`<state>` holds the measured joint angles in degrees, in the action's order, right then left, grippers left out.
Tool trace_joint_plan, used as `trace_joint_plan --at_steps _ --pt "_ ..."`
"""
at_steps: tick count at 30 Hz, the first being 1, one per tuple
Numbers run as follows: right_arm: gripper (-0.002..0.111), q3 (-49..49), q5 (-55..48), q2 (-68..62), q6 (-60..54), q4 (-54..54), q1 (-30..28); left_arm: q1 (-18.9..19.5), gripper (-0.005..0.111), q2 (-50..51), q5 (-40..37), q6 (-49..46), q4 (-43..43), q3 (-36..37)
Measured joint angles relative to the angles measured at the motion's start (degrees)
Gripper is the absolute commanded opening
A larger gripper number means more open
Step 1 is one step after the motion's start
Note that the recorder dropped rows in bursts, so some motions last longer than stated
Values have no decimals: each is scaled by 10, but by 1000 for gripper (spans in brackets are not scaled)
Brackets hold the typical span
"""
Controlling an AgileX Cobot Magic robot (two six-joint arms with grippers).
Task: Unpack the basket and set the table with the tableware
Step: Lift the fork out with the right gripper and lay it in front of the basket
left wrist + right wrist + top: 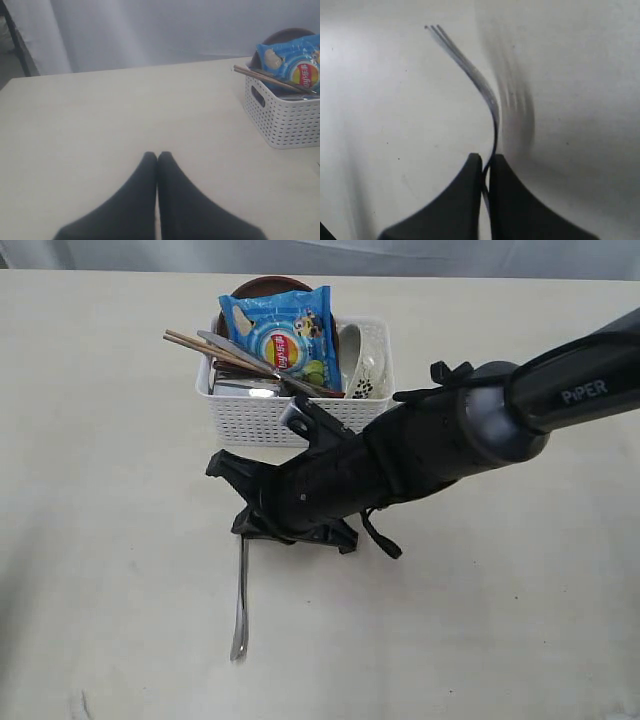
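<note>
My right gripper (252, 525) reaches across in front of the white basket (300, 418) and is shut on the handle of a silver fork (240, 605). The fork points toward the table's near edge, low over the table (120, 540). In the right wrist view the fork (470, 70) runs out from between the fingertips (486, 162), its shadow close beside it. The basket (285, 125) holds wooden chopsticks (205, 346), a knife (238, 350), a brown plate (265, 286), a pale bowl (366, 360) and a steel cup (245, 389). My left gripper (158, 156) is shut on nothing, over bare table.
A blue chip bag (285, 335) lies on top of the basket's contents, also seen in the left wrist view as the chip bag (295, 65). The right arm (480, 425) crosses the table just in front of the basket. A grey curtain (150, 30) hangs behind the table.
</note>
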<state>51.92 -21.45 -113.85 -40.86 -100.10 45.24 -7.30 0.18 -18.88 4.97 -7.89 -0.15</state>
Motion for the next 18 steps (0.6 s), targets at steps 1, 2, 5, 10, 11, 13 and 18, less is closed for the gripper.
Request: trace_joint_plan --at_steps 1,2,5,10,11,13,18 --pt "0 0 0 0 0 0 0 0 0 0 0 0 0 0" --pt "0 0 -1 0 0 0 0 0 0 0 0 0 0 0" --pt "15 0 -1 0 0 0 0 0 0 0 0 0 0 0" --pt "48 0 -9 0 0 0 0 0 0 0 0 0 0 0" --pt "49 0 -12 0 0 0 0 0 0 0 0 0 0 0" --pt "49 0 -19 0 0 0 0 0 0 0 0 0 0 0" --pt "49 7 -22 0 -2 6 0 0 0 0 0 0 0 0"
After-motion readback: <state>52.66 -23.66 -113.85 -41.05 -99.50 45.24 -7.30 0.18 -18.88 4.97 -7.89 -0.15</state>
